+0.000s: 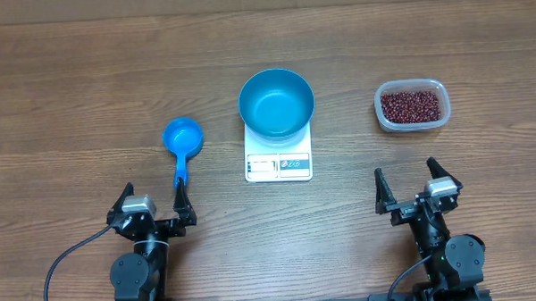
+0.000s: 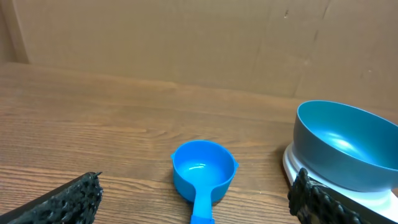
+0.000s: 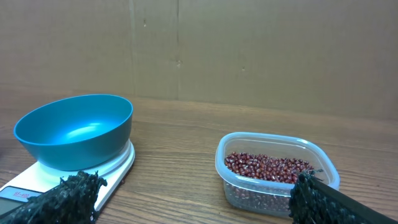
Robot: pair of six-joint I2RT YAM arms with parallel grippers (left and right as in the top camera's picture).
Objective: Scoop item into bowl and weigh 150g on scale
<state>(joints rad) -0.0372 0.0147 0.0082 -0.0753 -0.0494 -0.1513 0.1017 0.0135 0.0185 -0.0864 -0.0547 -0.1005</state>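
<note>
The empty blue bowl (image 1: 276, 102) (image 2: 348, 143) (image 3: 76, 129) sits on the white scale (image 1: 278, 161) (image 3: 115, 165) at the table's middle. Dark red-brown beans (image 1: 413, 105) (image 3: 267, 167) fill a clear tub (image 1: 411, 88) (image 3: 239, 190) to the right. A small blue handled scoop (image 1: 182, 140) (image 2: 203, 172) lies left of the scale, empty, its handle toward me. My left gripper (image 1: 154, 204) (image 2: 199, 202) stands open just before the scoop's handle end. At the near right my right gripper (image 1: 417, 183) (image 3: 193, 202) is open too, short of the tub, holding nothing.
A brown cardboard wall (image 2: 186, 43) closes off the far edge of the wooden table (image 1: 87, 76). Both arm bases and cables sit at the near edge.
</note>
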